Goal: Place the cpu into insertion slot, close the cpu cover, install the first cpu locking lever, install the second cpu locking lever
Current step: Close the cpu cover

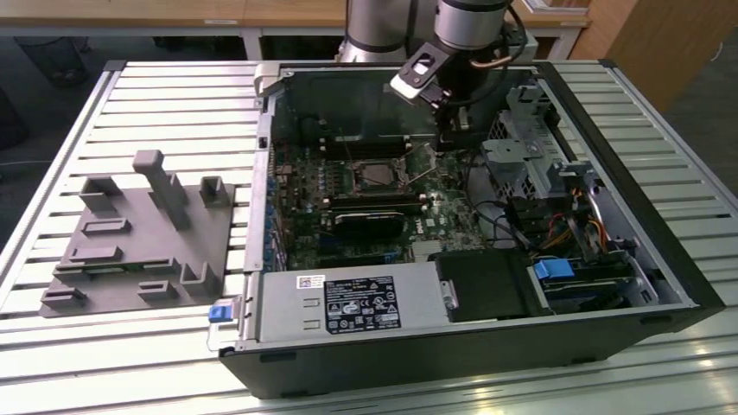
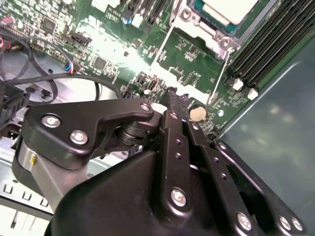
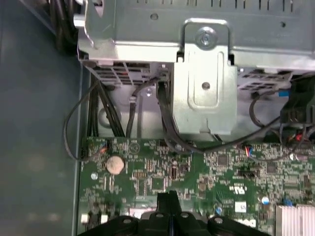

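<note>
Fingers (image 2: 173,103) clenched together on nothing, forming a narrow pusher tip low over the board (image 2: 189,54), beside the seated cpu (image 2: 229,7) and its locking lever (image 2: 162,45).

1. One robot arm (image 1: 473,26), fitted with one gripper (image 3: 167,197).
2. One open computer case (image 1: 485,359), on one slatted table (image 1: 162,95).
3. One green motherboard (image 3: 221,167).
4. One cpu (image 2: 229,10) and one cpu cover (image 2: 206,30).
5. Two thin locking levers (image 2: 162,45).
6. One coin battery (image 3: 114,164).
7. One silver heatsink (image 1: 369,226).
8. One power supply (image 1: 346,303).
9. One grey fixture block (image 1: 138,242).
</note>
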Robot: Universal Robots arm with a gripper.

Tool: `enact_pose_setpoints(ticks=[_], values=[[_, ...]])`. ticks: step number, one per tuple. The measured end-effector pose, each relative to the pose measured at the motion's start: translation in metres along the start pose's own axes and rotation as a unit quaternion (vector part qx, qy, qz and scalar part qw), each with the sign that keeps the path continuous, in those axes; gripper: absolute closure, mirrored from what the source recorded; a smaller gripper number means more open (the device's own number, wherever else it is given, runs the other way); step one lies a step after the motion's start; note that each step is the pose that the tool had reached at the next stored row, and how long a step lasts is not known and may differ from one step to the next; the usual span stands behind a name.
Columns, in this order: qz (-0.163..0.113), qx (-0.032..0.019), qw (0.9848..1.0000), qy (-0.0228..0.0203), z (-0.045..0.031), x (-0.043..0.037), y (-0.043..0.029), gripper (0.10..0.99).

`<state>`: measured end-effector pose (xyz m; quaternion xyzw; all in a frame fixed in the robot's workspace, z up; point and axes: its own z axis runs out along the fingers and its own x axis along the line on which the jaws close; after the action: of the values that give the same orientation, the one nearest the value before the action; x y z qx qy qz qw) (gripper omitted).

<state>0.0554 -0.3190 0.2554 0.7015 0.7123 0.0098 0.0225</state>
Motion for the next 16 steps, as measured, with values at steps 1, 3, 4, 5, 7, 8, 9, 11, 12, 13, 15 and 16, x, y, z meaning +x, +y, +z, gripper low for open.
enact_pose_setpoints(ticks=[1, 3, 4, 5, 7, 8, 9, 11, 12, 13, 15, 16], values=[[0.000, 0.0008, 1.0000, 0.0000, 0.0011, 0.0003, 0.0014, 0.980], [0.000, 0.0018, 1.0000, 0.0000, 0.0029, 0.0008, 0.0033, 0.980], [0.000, 0.0022, 1.0000, 0.0001, 0.0038, 0.0009, 0.0041, 0.980], [0.000, 0.0025, 1.0000, 0.0002, 0.0046, 0.0012, 0.0049, 0.980], [0.000, 0.0033, 1.0000, 0.0003, 0.0061, 0.0016, 0.0078, 0.980], [0.000, 0.0037, 1.0000, 0.0003, 0.0068, 0.0019, 0.0092, 0.980], [0.000, 0.0041, 1.0000, 0.0003, 0.0076, 0.0022, 0.0104, 0.980], [0.000, 0.0049, 1.0000, 0.0004, 0.0095, 0.0028, 0.0118, 0.980], [0.000, 0.0053, 1.0000, 0.0004, 0.0107, 0.0031, 0.0122, 0.980], [0.000, 0.0056, 1.0000, 0.0005, 0.0122, 0.0034, 0.0124, 0.980], [0.000, 0.0063, 1.0000, 0.0006, 0.0151, 0.0040, 0.0128, 0.980], [0.000, 0.0067, 1.0000, 0.0007, 0.0165, 0.0042, 0.0131, 0.980]])
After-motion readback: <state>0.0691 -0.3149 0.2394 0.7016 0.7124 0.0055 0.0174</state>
